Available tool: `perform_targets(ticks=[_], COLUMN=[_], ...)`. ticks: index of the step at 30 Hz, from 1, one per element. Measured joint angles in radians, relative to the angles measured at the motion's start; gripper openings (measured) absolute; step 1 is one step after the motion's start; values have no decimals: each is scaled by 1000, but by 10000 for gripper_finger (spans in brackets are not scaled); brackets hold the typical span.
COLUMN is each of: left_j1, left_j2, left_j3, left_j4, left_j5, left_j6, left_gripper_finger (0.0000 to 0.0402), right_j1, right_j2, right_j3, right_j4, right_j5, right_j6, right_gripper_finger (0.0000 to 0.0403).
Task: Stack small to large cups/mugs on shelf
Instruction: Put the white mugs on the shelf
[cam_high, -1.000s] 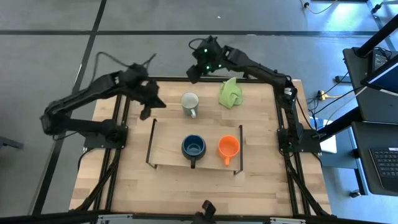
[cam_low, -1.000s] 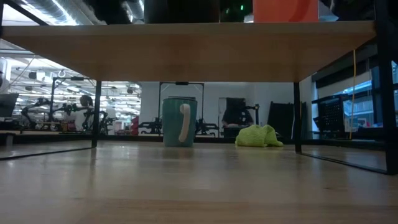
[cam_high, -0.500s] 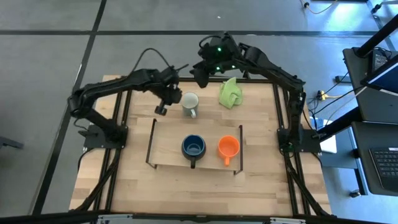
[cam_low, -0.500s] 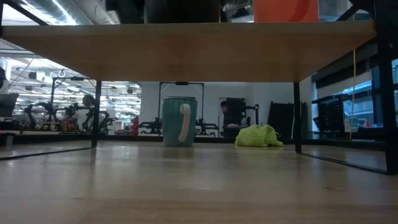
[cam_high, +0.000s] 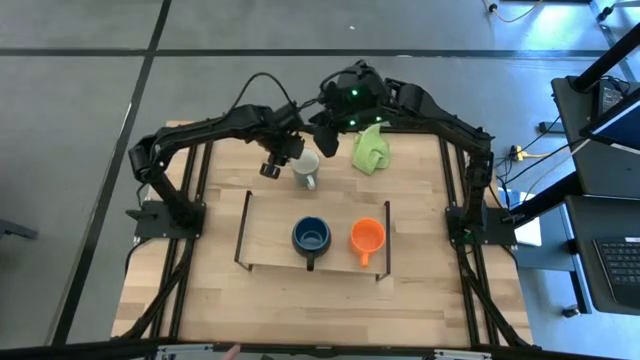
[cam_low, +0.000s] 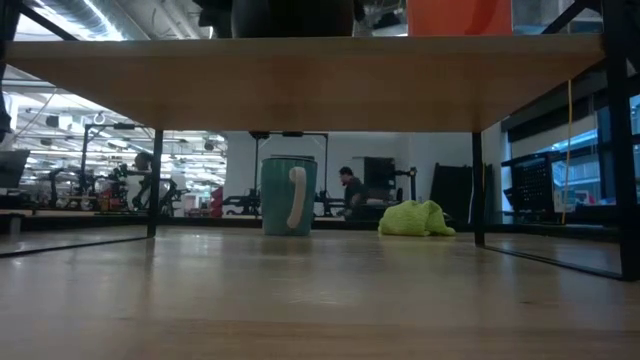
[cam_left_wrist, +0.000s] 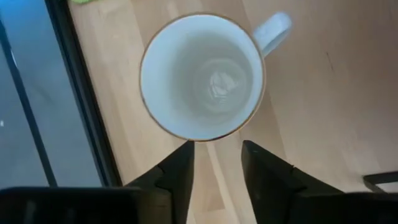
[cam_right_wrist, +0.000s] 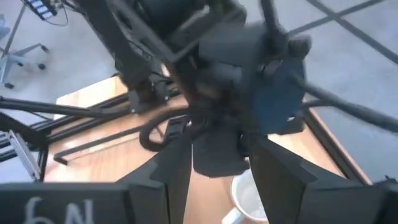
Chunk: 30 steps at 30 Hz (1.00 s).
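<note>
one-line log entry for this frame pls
left tool: open, over white mug | right tool: open, waiting close by | blue mug, orange mug: on shelf

Grey floor (cam_high: 80, 60) with dark seams — desk, laptop (cam_high: 618, 98) at right; bright hall beyond.

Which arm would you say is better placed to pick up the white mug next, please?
Probably the left: its claw sits open just short of the white mug, looking down into it. The right claw hovers by the table's far edge, beyond the mug.

Left gripper (cam_high: 272, 168) points straight down, fingers (cam_left_wrist: 180, 174) parted. Right gripper (cam_high: 320, 133), fingers apart, hangs close beside the left arm's wrist.
</note>
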Motion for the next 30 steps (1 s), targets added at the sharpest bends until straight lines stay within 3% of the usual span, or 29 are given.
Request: perform_targets(ticks=[6, 12, 18, 23, 26, 30], left_j1=[-55, -144, -191, -180, -182, -187], left_j2=[-22, -21, -20, -20, -20, -40], left_j3=[0, -66, -124, -124, -124, -124], left_j4=[-22, 30, 139, 239, 219, 157], left_j5=[9, -6, -253, -495, -488, -350], left_j6=[-35, -15, 190, 155, 90, 130], left_gripper_finger=[145, 146, 145, 145, 146, 144], right_j1=[-7, -28, -45, -49, -49, -49], right_j2=[-28, -116, -190, -209, -209, -209], right_j3=[9, 10, 11, 11, 11, 10], right_j4=[69, 290, 387, 330, 301, 274], right_j5=[4, 2, 15, 66, 79, 79], right_j6=[-44, -69, -77, -76, -76, -63], right_gripper_finger=[159, 159, 159, 159, 159, 159])
